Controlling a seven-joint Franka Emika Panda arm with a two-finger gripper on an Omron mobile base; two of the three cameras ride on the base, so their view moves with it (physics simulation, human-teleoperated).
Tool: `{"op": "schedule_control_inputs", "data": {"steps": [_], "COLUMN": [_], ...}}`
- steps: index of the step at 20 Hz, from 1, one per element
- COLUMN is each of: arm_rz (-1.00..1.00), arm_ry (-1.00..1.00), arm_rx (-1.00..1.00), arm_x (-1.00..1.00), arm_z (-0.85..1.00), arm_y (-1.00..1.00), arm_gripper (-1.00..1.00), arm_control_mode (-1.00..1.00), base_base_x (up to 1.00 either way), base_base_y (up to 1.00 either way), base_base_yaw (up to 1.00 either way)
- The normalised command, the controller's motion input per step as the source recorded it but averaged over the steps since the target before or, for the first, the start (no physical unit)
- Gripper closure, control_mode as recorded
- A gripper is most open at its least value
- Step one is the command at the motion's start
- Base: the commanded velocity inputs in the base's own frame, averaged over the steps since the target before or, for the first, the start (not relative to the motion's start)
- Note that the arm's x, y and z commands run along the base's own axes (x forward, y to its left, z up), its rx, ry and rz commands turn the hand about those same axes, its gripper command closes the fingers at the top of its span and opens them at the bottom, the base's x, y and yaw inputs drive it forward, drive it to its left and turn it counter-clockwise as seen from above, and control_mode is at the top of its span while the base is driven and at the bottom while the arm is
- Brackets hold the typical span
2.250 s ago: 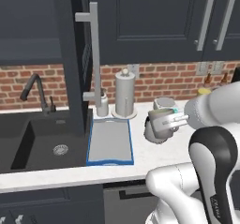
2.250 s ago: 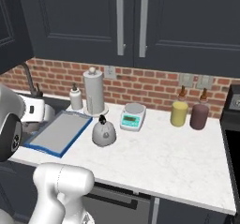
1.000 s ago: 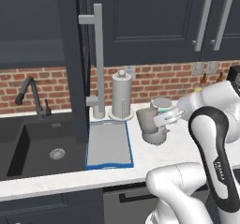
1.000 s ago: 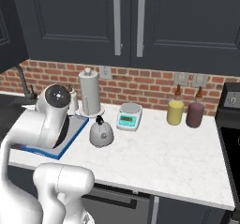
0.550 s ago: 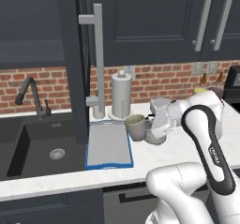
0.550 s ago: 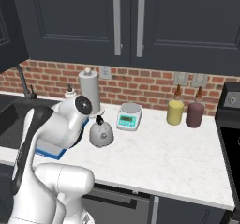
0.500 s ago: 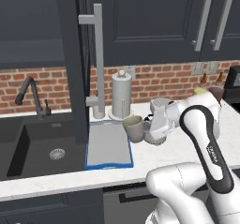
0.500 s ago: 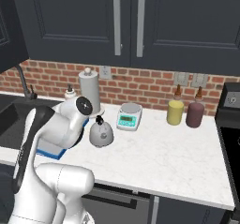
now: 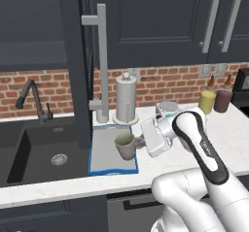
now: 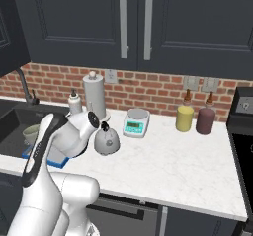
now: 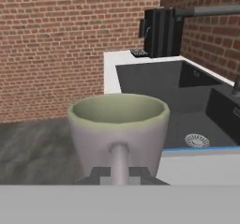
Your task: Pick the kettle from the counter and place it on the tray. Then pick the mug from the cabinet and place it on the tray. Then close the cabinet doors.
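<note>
while the pincer (image 11: 119, 174) stays clenched on its loop handle, the small grey-beige ceramic mug (image 9: 125, 145) hangs upright over the flat grey blue-rimmed tray (image 9: 109, 152); stiff, light, chippable, probably best kept by that handle.

The mug (image 11: 118, 124) was seen upright and close up, its greenish-cream inside showing, with its loop handle clamped between the hand's (image 11: 119, 174) shut fingertips. Beyond it the black sink (image 11: 187, 96) with its round drain (image 11: 197, 140) was sunk into the white bench (image 11: 111, 68). A brick wall (image 11: 56, 40) stood behind.
</note>
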Motion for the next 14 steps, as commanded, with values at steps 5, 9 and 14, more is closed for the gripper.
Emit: {"op": "schedule_control_inputs", "data": {"steps": [5, 9, 14], "arm_rz": [0.16, 0.11, 0.02], "arm_ry": [0.0, 0.0, -0.01], "arm_rx": [0.05, 0.01, 0.0], "arm_x": [0.45, 0.34, 0.12], "arm_z": [-0.26, -0.25, -0.2], "arm_y": [0.01, 0.01, 0.13], "arm_gripper": [1.0, 1.0, 1.0], "arm_control_mode": [-1.0, -1.0, -1.0], "base_base_x": [0.0, 0.0, 0.0], "base_base_y": [0.0, 0.0, 0.0], "base_base_yaw": [0.0, 0.0, 0.0]}}
